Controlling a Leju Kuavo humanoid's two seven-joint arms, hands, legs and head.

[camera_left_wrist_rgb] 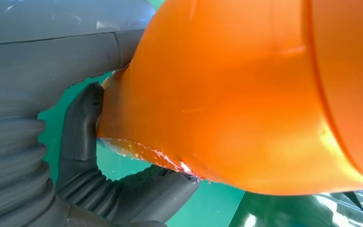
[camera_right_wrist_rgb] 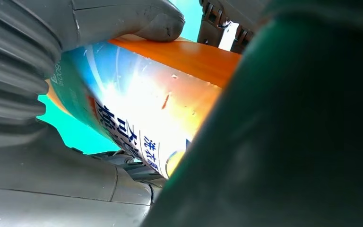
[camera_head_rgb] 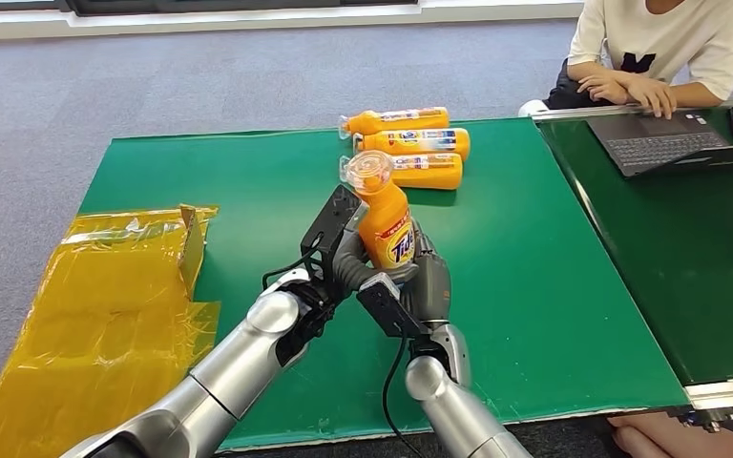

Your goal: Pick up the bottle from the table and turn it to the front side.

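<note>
Bottle (camera_head_rgb: 386, 221) orange, with a clear cap, is standing nearly upright above the green table (camera_head_rgb: 534, 286), lifted off it, its long axis running close to vertical and leaning slightly so the cap is pointing up and a little away from the robot. Its blue and white brand lettering is facing the head camera. Both hands are at its lower body: the left hand (camera_head_rgb: 339, 250) is open at the left side, and the right hand (camera_head_rgb: 427, 283) is cupping it from the right and from below, fingers curled against the plastic.

Base of the bottle is being covered by the 2 hands in the head view, so how it is resting in the right palm is hard to make out. In the left wrist view the orange body is bulging across the frame while a dark finger (camera_left_wrist_rgb: 82, 125) is resting at its edge. In the right wrist view the printed label is glaring white under reflected light, and a blurred dark green shape is blocking the near side.

Farther back on the table, 3 more orange bottles (camera_head_rgb: 410, 143) are lying on their sides, side by side. Crumpled yellow plastic (camera_head_rgb: 105, 315) is hanging off the left edge. A person (camera_head_rgb: 663, 48) is sitting at the far right by a laptop (camera_head_rgb: 659, 143).
</note>
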